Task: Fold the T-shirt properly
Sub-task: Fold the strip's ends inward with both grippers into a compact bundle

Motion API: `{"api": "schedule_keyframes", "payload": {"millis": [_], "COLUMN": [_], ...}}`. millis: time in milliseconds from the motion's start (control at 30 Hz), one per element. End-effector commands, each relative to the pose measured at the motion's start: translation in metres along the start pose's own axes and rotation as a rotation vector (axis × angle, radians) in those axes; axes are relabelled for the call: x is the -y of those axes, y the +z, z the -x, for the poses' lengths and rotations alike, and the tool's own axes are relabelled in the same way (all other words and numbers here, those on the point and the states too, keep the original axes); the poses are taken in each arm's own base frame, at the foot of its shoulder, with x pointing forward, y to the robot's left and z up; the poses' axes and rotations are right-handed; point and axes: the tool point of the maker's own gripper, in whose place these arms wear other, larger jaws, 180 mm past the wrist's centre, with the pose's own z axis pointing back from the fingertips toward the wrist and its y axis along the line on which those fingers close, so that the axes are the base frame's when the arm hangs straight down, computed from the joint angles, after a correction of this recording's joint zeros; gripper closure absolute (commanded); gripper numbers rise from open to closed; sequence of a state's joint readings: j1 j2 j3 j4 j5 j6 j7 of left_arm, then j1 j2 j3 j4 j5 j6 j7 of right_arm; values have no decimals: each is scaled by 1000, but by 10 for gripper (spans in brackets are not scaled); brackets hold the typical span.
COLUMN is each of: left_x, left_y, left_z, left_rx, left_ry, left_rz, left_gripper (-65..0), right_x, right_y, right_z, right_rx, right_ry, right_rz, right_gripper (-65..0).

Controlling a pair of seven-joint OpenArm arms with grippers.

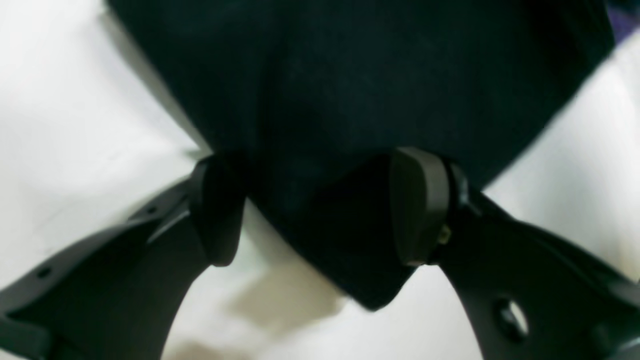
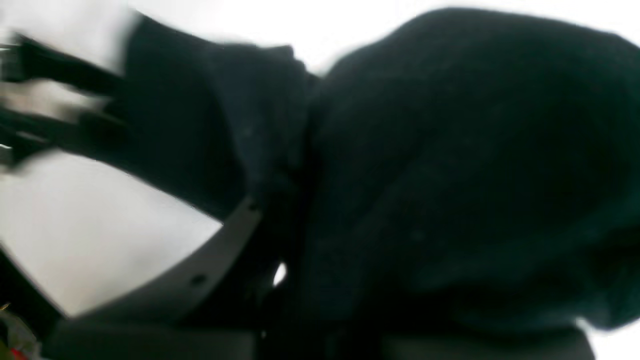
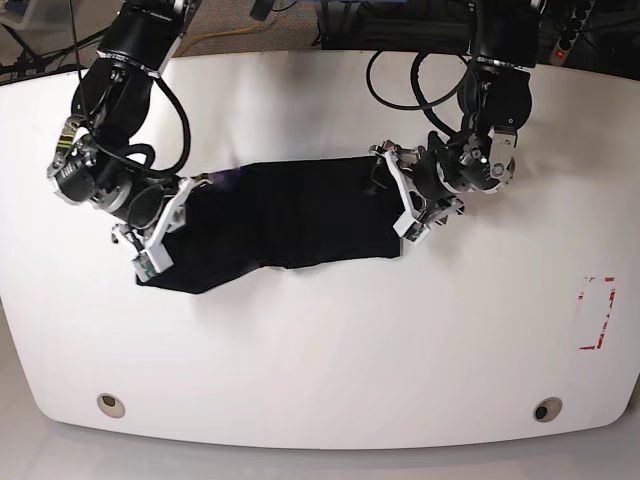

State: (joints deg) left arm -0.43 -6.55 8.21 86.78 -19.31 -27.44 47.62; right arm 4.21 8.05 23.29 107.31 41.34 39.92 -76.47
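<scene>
Black T-shirt [image 3: 285, 215] lay folded into a rumpled band mid-frame on the white table [image 3: 330, 350], right gripper [image 3: 150, 250] clamped on its lower-left end, left gripper [image 3: 400, 195] spread wide around its right edge.

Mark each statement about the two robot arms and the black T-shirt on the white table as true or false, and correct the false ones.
1. The T-shirt lies on a white table. True.
2. The left gripper has its jaws spread, with a cloth corner between them. True.
3. The right gripper works at the shirt end nearest the red marking. False: it is at the opposite end.
4. The shirt lies crumpled in a ball. False: it is stretched into a long band between the arms.
5. The right gripper is closed. True.
</scene>
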Motion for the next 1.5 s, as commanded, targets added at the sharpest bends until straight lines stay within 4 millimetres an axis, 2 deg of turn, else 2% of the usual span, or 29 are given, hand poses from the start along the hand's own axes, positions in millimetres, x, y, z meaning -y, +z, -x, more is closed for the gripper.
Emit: {"api": "schedule_keyframes", "payload": {"millis": [0,67,100,400,533,733,800,900,967,1100,1200,1267,1467], "left_x": [3,6,8,11,15,19,20,18,13,3,-9,-16,-33], "left_y": [-1,-3,-3,-3,-4,-6,-6,-4,-1,6,16,23,44], "left_z": [3,10,10,5,3,1,0,-4,-7,-13,-24,-30,-44], "left_rx": [-19,-47,-51,-38,-30,-22,-20,-7,7,32,90,126,211], "left_ry": [-49,-83,-90,-100,-95,-89,-87,-89,-79,-60,-6,32,90], "left_rz": [-12,-19,-17,-12,-5,2,4,-1,-15,-40,-53,-58,-85], "left_gripper": [-414,-414,-414,-414,-414,-414,-414,-414,-414,-414,-414,-414,-414], "right_x": [-14,-32,-37,-62,-64,-83,-95,-104,-107,-118,-124,-132,-154], "right_y": [-5,-16,-21,-65,-71,-85,-89,-93,-95,-97,-98,-98,-89], "right_z": [-21,-40,-43,-54,-60,-59,-58,-50,-48,-49,-48,-45,-54], "right_rx": [56,97,102,117,155,143,126,101,96,79,69,55,73], "right_ry": [38,50,47,-91,-118,-244,-247,-263,-290,-271,-245,-227,-137], "right_rz": [-40,-89,-106,-249,-267,-317,-345,-362,-364,-384,-398,-411,-436], "right_gripper": [0,0,0,0,0,-5,-60,-212,-339,-514,-563,-560,-561]}}
